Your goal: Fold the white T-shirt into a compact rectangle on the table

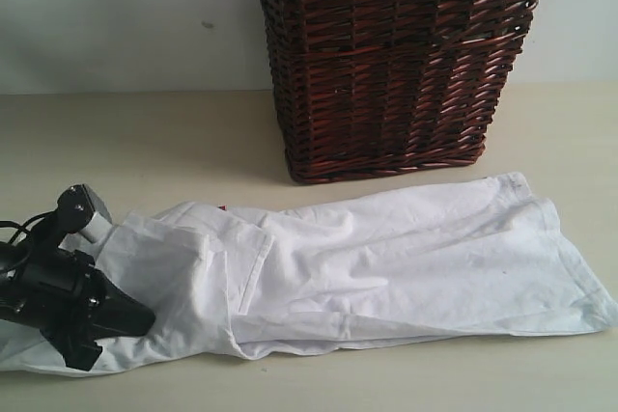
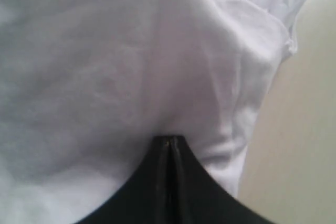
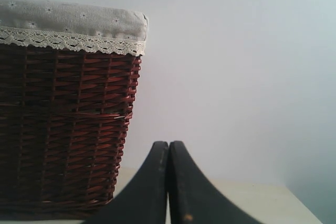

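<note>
Flat on the table, the white T-shirt lies as a long, loosely creased band just in front of the dark wicker basket. One end reaches past the basket's right side, and the other trails well beyond its left side, farther from the basket. A sliver of red peeks out at the shirt's edge nearest the basket, towards its left corner. The left gripper rests on the shirt end farthest from the basket. Its black jaws are pressed together with the tips against the white cloth, which puckers around them; whether a fold is nipped between them cannot be told. The right gripper appears only in its own wrist view. Its jaws are closed tight with nothing between them, beside the basket's lace-trimmed cloth liner and facing the pale wall behind the basket.
</note>
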You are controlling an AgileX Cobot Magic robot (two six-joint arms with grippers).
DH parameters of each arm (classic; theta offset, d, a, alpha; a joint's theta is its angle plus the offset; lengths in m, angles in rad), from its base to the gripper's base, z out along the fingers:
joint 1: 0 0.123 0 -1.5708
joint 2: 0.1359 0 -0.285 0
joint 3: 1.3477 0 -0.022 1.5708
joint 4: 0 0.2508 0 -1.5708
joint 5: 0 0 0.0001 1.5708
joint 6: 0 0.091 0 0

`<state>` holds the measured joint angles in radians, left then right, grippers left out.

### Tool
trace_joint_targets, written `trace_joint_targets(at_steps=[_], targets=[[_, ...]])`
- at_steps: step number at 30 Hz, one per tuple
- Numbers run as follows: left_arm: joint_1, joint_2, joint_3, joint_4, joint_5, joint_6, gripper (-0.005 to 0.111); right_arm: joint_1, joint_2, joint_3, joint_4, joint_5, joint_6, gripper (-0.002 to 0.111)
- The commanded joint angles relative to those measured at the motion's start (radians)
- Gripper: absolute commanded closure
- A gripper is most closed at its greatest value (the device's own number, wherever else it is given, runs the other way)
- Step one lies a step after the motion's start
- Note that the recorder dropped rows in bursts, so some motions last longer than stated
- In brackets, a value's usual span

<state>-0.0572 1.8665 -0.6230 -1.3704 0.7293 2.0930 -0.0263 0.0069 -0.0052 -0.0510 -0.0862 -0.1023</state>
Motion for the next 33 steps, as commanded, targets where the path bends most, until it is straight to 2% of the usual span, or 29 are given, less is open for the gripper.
trace_joint_targets(at_steps=[1,5,9,11,13,14,15,17,19,25,27,30,33], targets=[[-0.005,-0.019,-0.009,-0.017,-0.013,0.005,0.107,-0.005,-0.007,0.005,0.001,-0.007,0.0,0.108],[-0.001,-0.115,-0.048,-0.021,-0.007,0.005,0.107,-0.005,-0.007,0.005,0.001,-0.007,0.0,0.108],[0.031,-0.31,-0.125,-0.033,-0.017,-0.054,0.107,-0.005,-0.007,0.005,0.001,-0.007,0.0,0.108],[0.074,-0.382,-0.13,-0.05,-0.121,-0.194,0.107,-0.005,-0.007,0.005,0.001,-0.007,0.0,0.108],[0.147,-0.412,-0.111,-0.047,-0.303,-0.44,0.107,-0.005,-0.007,0.005,0.001,-0.007,0.0,0.108],[0.172,-0.412,-0.094,-0.03,-0.31,-0.502,0.107,-0.005,-0.007,0.005,0.001,-0.007,0.0,0.108],[0.218,-0.408,-0.055,0.013,-0.295,-0.558,0.107,-0.005,-0.007,0.005,0.001,-0.007,0.0,0.108],[0.277,-0.397,0.018,0.075,-0.247,-0.569,0.107,-0.005,-0.007,0.005,0.001,-0.007,0.0,0.108],[0.312,-0.388,0.085,0.13,-0.207,-0.569,0.107,-0.005,-0.007,0.005,0.001,-0.007,0.0,0.108],[0.317,-0.358,0.128,0.13,-0.055,-0.556,0.106,-0.005,-0.007,0.005,0.001,-0.007,0.0,0.108],[0.317,-0.356,0.128,0.13,0.017,-0.556,0.099,-0.005,-0.007,0.005,0.001,-0.007,0.0,0.108],[0.317,-0.356,0.128,0.134,0.112,-0.556,0.078,-0.005,-0.007,0.005,0.001,-0.007,0.0,0.108],[0.317,-0.356,0.128,0.147,0.114,-0.56,0.044,-0.005,-0.007,0.005,0.001,-0.007,0.0,0.108]])
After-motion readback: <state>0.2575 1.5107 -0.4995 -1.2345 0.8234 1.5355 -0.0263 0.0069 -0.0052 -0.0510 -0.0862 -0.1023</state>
